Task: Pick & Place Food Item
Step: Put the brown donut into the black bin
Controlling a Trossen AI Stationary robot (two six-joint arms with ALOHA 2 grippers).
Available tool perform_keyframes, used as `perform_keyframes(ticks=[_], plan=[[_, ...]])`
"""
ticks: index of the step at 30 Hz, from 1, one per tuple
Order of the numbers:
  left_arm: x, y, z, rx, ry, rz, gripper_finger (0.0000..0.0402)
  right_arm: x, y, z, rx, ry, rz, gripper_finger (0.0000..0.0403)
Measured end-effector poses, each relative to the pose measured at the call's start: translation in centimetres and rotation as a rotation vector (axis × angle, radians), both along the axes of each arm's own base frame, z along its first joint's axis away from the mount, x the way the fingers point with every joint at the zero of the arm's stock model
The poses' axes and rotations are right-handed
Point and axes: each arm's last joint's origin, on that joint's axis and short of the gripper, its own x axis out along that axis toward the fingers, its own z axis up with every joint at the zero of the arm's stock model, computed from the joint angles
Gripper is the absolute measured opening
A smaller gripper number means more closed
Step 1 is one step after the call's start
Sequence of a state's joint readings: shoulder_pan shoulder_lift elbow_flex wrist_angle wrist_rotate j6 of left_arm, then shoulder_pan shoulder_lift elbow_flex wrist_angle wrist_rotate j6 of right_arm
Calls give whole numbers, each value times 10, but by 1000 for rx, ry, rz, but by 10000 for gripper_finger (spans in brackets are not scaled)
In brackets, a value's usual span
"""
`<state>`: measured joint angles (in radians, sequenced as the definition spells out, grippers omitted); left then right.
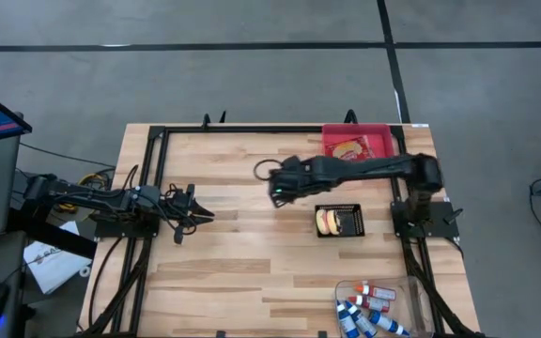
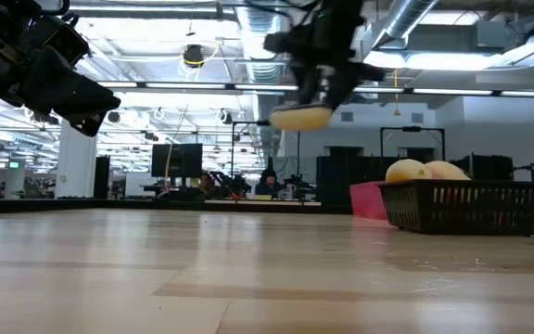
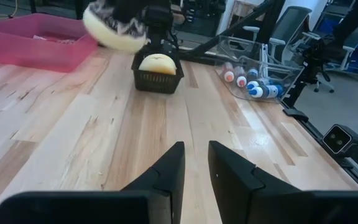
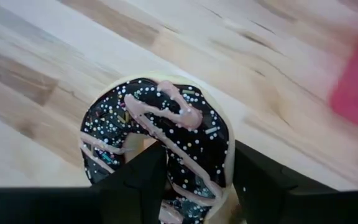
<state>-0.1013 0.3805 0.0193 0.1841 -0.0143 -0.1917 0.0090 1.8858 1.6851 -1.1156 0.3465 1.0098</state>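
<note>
Right wrist view shows the right end effector [image 4: 194, 171] clamped on a chocolate-iced doughnut [image 4: 160, 143] above the table [image 4: 55, 56].

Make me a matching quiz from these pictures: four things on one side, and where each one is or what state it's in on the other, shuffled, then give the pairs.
Things:
1. doughnut
2. black basket
3. pink bin
4. left gripper

Places or states:
A. at the table's far edge, by the right arm's base
B. held above the table in the right gripper
C. near the table's middle, with pale food inside
D. empty, fingers nearly together, over the table's left side

Pairs: 1-B, 2-C, 3-A, 4-D
</note>
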Motion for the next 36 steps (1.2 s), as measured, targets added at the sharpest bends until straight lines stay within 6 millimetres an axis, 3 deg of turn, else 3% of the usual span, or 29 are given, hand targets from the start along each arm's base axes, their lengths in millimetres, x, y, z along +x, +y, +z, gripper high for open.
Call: perform_keyframes(ticks=[4, 8, 12, 16, 21, 25, 36], plan=[[0, 0, 0, 0, 0, 0, 68, -44, -1, 0, 15, -30, -103, 163], [0, 0, 0, 0, -2, 0, 68, -105, 3, -8, 45, -93, -233, 161], [0, 0, 0, 0, -2, 0, 68, -163, 8, -18, 106, -234, -355, 156], [0, 0, 0, 0, -2, 0, 68, -203, 15, -36, 194, -396, -439, 154], [0, 0, 0, 0, -3, -1, 68, -229, 24, -61, 306, -581, -480, 158], [0, 0, 0, 0, -3, 0, 68, -242, 28, -73, 346, -610, -483, 167], [0, 0, 0, 0, -5, 0, 68, -246, 44, -87, 390, -510, -419, 176]])
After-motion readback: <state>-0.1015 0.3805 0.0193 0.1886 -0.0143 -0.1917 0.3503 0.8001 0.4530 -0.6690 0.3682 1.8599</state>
